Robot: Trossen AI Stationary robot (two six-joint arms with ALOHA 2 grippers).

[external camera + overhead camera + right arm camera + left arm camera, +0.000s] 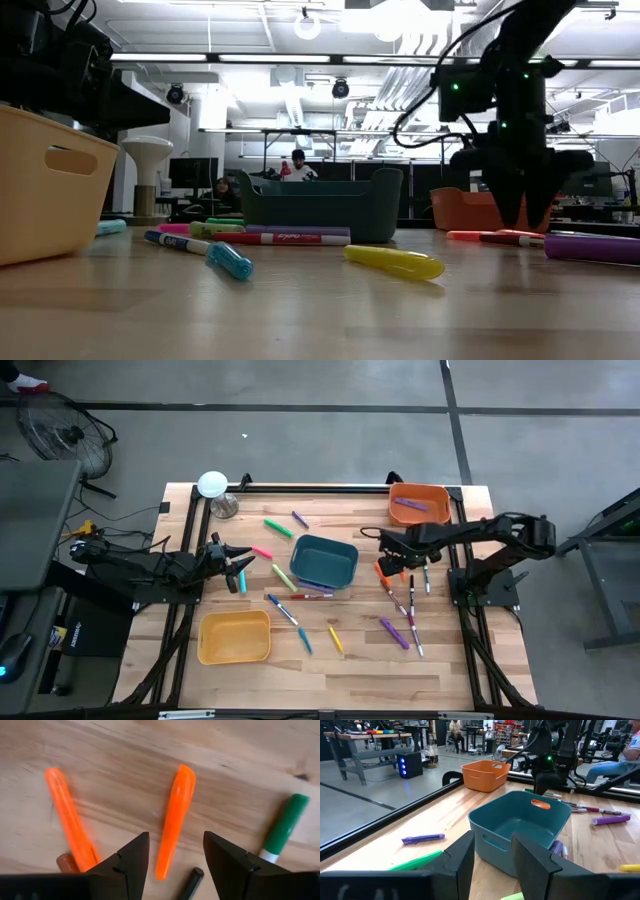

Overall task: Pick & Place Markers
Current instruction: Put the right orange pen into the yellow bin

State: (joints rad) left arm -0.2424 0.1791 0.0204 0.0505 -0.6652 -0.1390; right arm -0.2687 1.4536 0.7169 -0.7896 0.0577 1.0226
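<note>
Here, right gripper (174,857) spread, nothing pinched, poised straight over an orange marker (173,818) lying on the table (440,660) just right of the teal bin (323,560); left gripper (491,855) parted too, empty, left of that bin.

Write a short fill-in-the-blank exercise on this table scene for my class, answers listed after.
1. The purple marker lies inside the ____ bin.
2. The right pincer hangs open over an ____ marker.
3. The bin in the table's middle is ____.
4. The yellow bin holds ____ markers.

Answers: orange; orange; teal; no
</note>
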